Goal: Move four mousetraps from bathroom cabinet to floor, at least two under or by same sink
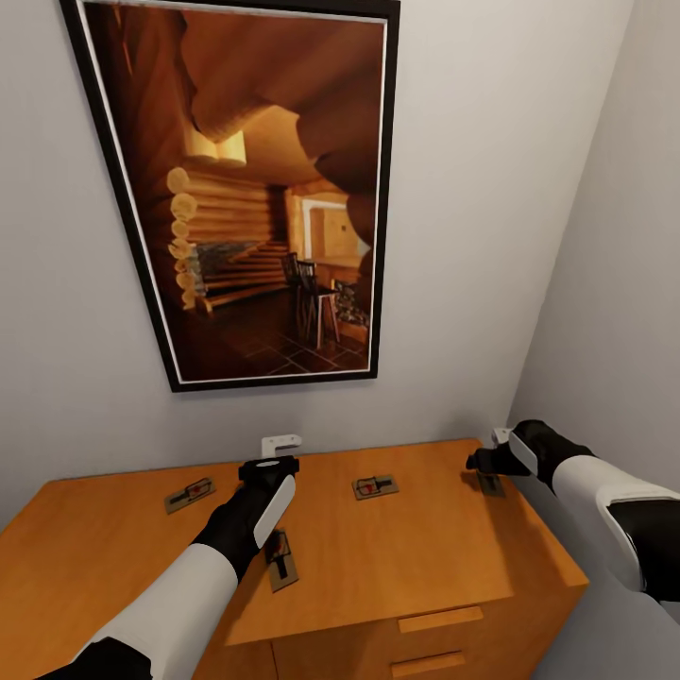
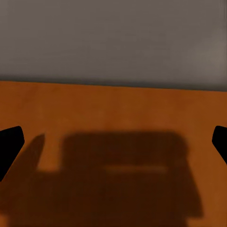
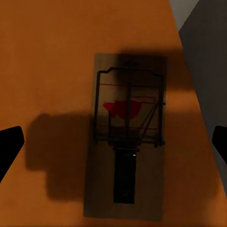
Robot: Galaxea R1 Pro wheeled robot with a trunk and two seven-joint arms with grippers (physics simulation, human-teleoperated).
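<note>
The cabinet (image 1: 397,557) fills the lower part of the head view, its flat orange top running back to the grey wall; two bar handles show on its front below the near edge. Four mousetraps lie flat on that top, all well apart.

Nearest is the front trap (image 1: 280,559), just beside the left forearm and partly hidden by it — its long axis runs near to far, tilted a little. Bare wood lies open between it and the near edge, and to its right.

Further back, the left trap (image 1: 190,494) lies with its long axis across the top, slanting up toward the right. The middle trap (image 1: 375,486) also lies crosswise, nearly level, with clear wood all round it.

The right trap (image 1: 489,484) sits close to the cabinet's right edge, under the right gripper (image 1: 484,462). In the right wrist view this trap (image 3: 126,137) lies lengthwise between the fingertips (image 3: 9,146), its wire bar and red spot at one end and a black tab at the other; the cabinet's edge and the side wall run just beside one long side. The right jaws are spread wide, either side of the trap, not touching it.

The left gripper (image 1: 268,467) hangs over the back middle of the top, near the wall. Its wrist view shows bare wood (image 2: 113,142) and its own shadow, the jaws wide apart and empty.

A framed picture (image 1: 260,189) of a log interior hangs above.
</note>
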